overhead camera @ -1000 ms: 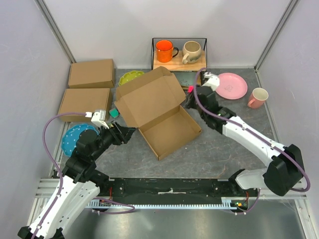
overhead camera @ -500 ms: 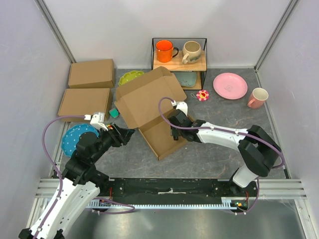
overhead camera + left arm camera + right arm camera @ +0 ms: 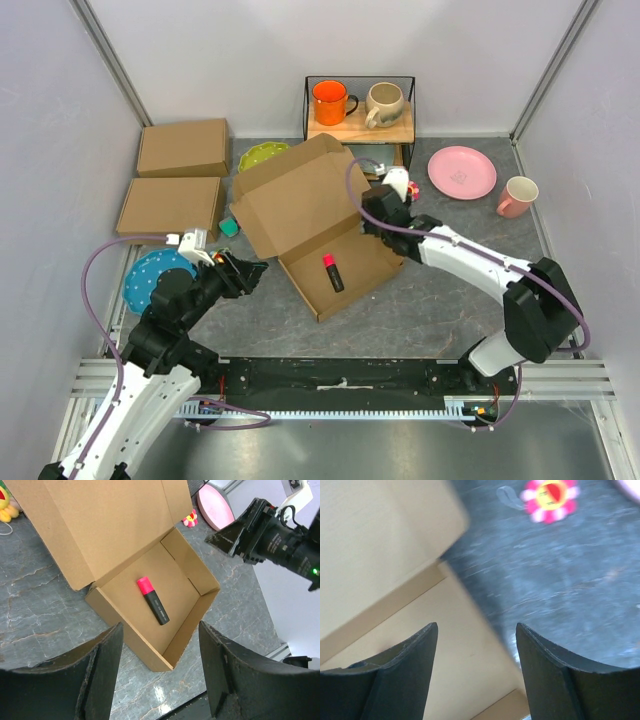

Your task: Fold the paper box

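Observation:
The paper box (image 3: pixel 300 200) stands in the middle of the table as a shallow brown tray with its lid (image 3: pixel 115 525) raised toward the back left. A pink-and-black marker (image 3: pixel 331 272) lies loose on the tray floor (image 3: pixel 153 600). My right gripper (image 3: pixel 372 220) hovers open above the tray's back right corner, and in its wrist view the box wall (image 3: pixel 485 630) runs between the empty fingers (image 3: pixel 476 630). My left gripper (image 3: pixel 250 268) is open and empty, just left of the tray's front corner (image 3: pixel 160 680).
Two closed cardboard boxes (image 3: pixel 183 147) (image 3: pixel 170 205) lie at the back left, a blue plate (image 3: pixel 150 275) under my left arm. A green plate (image 3: pixel 262 155), a rack with two mugs (image 3: pixel 358 105), a pink plate (image 3: pixel 462 171), a pink mug (image 3: pixel 517 196) and a flower toy (image 3: pixel 550 495) ring the box.
My right gripper carried the marker from the back right over the tray, opened and let it drop inside, then drew back to the tray's far corner. The left arm barely moved.

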You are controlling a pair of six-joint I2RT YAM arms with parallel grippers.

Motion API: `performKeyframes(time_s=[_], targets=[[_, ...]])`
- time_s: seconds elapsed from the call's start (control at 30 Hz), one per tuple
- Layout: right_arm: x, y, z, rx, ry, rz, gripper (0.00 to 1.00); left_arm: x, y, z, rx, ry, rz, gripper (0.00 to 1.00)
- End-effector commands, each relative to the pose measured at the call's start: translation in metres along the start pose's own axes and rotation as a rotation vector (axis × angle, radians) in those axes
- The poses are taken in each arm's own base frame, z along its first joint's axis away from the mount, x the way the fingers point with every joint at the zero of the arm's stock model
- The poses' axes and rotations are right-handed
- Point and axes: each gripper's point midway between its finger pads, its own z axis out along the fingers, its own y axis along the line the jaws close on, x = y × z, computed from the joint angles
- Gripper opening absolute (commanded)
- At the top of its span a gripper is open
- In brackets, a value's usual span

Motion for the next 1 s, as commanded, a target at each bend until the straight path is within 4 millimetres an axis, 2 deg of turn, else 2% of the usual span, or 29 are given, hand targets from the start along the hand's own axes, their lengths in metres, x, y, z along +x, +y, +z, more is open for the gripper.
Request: performKeyframes(time_s=[0.0, 0.13, 0.23, 0.33, 0.5, 0.63, 0.8, 0.97], targets=[[-0.016, -0.042, 0.023, 0.084, 0.002, -0.007, 0.69, -0.004, -0.003, -0.004, 0.010, -0.016, -0.009, 0.68], [-0.018, -0.033, 0.033, 0.039, -0.003, -0.025, 0.69, -0.002, -0.002, -0.005, 0.012, -0.013, -0.009, 0.68], [-0.012, -0.031, 0.043, 0.041, 0.014, -0.052, 0.70, 0.000, -0.002, -0.007, 0.012, -0.009, -0.010, 0.68], [0.001, -0.030, 0.052, 0.039, 0.042, -0.070, 0.70, 0.002, -0.002, -0.006, 0.013, 0.003, -0.012, 0.68], [0.013, -0.025, 0.054, -0.020, 0.032, -0.064, 0.69, 0.004, -0.001, -0.004, 0.010, 0.011, -0.015, 0.68], [0.033, -0.027, 0.062, -0.021, 0.081, -0.106, 0.68, 0.006, 0.000, -0.002, 0.009, 0.020, -0.017, 0.68], [0.056, -0.033, 0.064, -0.016, 0.121, -0.120, 0.54, 0.011, 0.000, 0.001, 0.017, 0.034, -0.029, 0.68], [0.064, -0.045, 0.052, 0.007, 0.114, -0.096, 0.44, 0.015, 0.000, 0.004, 0.022, 0.050, -0.037, 0.68]])
